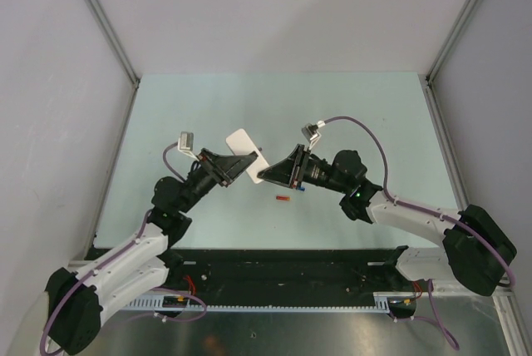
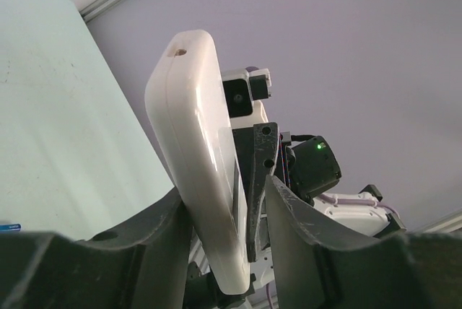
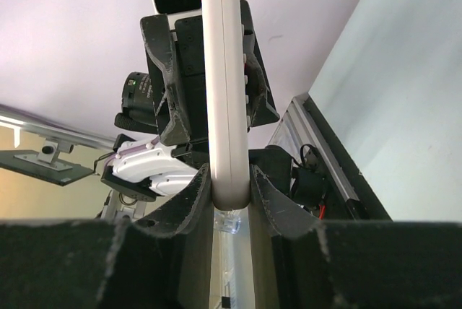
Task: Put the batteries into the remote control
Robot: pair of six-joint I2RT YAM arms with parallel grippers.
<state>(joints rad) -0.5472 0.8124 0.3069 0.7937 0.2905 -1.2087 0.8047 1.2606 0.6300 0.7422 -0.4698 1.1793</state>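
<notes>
**Remote held aloft between both arms, battery waiting below**

The remote control (image 1: 242, 143) is hanging above the tabletop (image 1: 349, 123), caught edge-on between the two arms. This is probably so that one arm is steadying it while the other is taking a better hold for loading. The right fingers (image 3: 278, 204) are pinching one end, narrowly parted and pressing both flat faces. The left fingers (image 2: 155, 240) are standing part-open around the remote. One is touching the white shell, but I cannot tell whether they are gripping. The left wrist view is showing part of the open battery compartment, but I cannot make out its contents. An orange-red battery (image 1: 283, 199) is lying loose on the tabletop nearby.
</notes>
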